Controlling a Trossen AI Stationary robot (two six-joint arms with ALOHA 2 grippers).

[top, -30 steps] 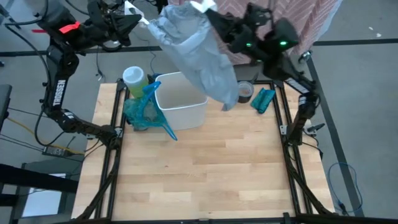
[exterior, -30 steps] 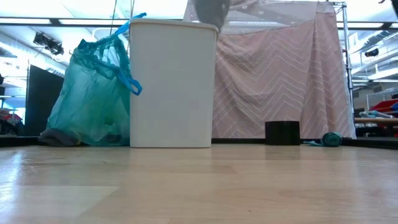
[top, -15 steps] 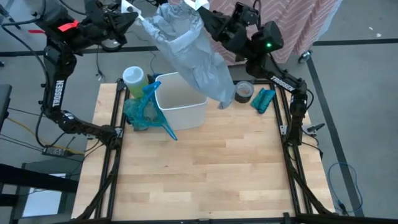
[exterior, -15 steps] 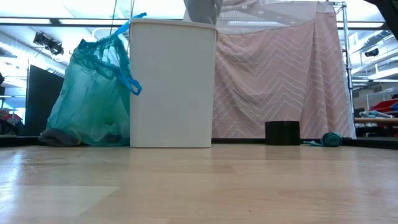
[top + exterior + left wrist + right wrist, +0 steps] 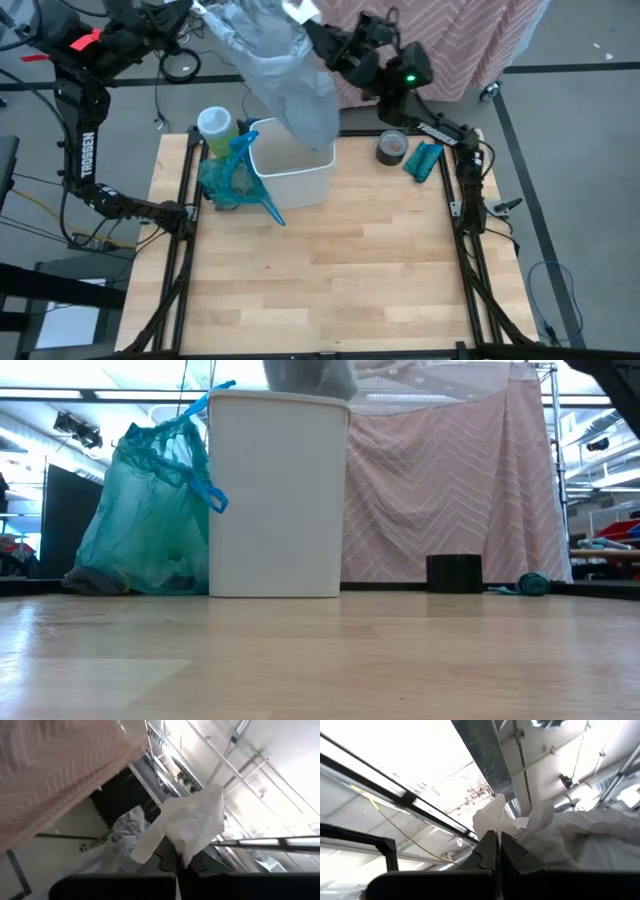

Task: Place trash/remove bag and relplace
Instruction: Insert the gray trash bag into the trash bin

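A pale grey plastic bag (image 5: 285, 75) hangs high over the far side of the table, stretched between my left gripper (image 5: 203, 10) and my right gripper (image 5: 308, 25), both shut on its upper edge. Its lower end (image 5: 312, 130) dangles over the open white bin (image 5: 290, 170), and shows just above the bin's rim in the low view (image 5: 310, 374). The teal-green bag (image 5: 225, 178), tied with blue drawstrings, stands on the table against the bin's left side (image 5: 150, 520). The trash is out of view. My left gripper pinches a bunched white piece of the grey bag's top edge (image 5: 187, 827) between its two fingers, which slant upward. The bag trails away from the fingers, lifted clear of the table. My right gripper pinches another crumpled part of the bag's top edge (image 5: 492, 817) between its two shut fingers, which also slant upward. The rest of the bag (image 5: 590, 835) hangs off to one side, clear of the table.
A canister with a pale lid (image 5: 215, 124) stands behind the teal-green bag. A dark tape roll (image 5: 392, 147) and a teal roll (image 5: 424, 160) lie at the far right. A pink cloth (image 5: 450, 480) hangs behind the table. The wooden tabletop (image 5: 330, 270) stretches toward the near edge.
Both grippers have carried the grey bag toward the table's left, the right one sinking a little. The bag's lower end, which hung past the bin's right side, now hangs over the bin's opening. Both grips stay shut.
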